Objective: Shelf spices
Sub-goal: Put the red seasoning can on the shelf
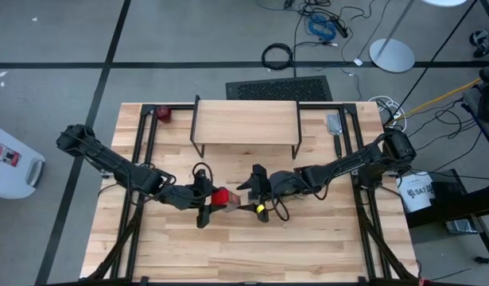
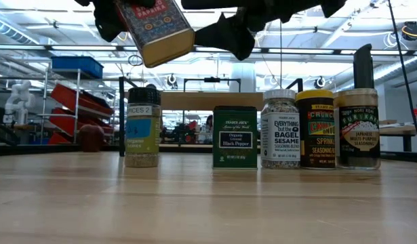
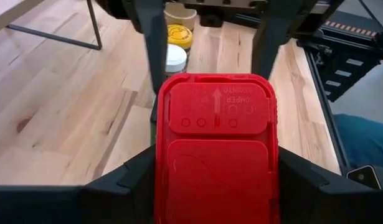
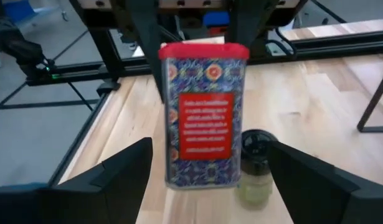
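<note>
Left gripper (image 1: pixel 206 199) pinches the red tin (image 1: pixel 221 197) aloft above mid-worktop. Right gripper (image 1: pixel 258 191), jaws spread, faces it. The tin is likely rigid, light and smooth-sided; grip its flat sides. The shelf (image 1: pixel 246 122) stands at the far edge.

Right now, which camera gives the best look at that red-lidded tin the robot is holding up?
The right wrist view: it shows the red-lidded tin whole, patterned label facing the camera. The left wrist view shows only its red lid, gripped by the left gripper. The low view cuts off its top; the high view shows a small red patch.
</note>
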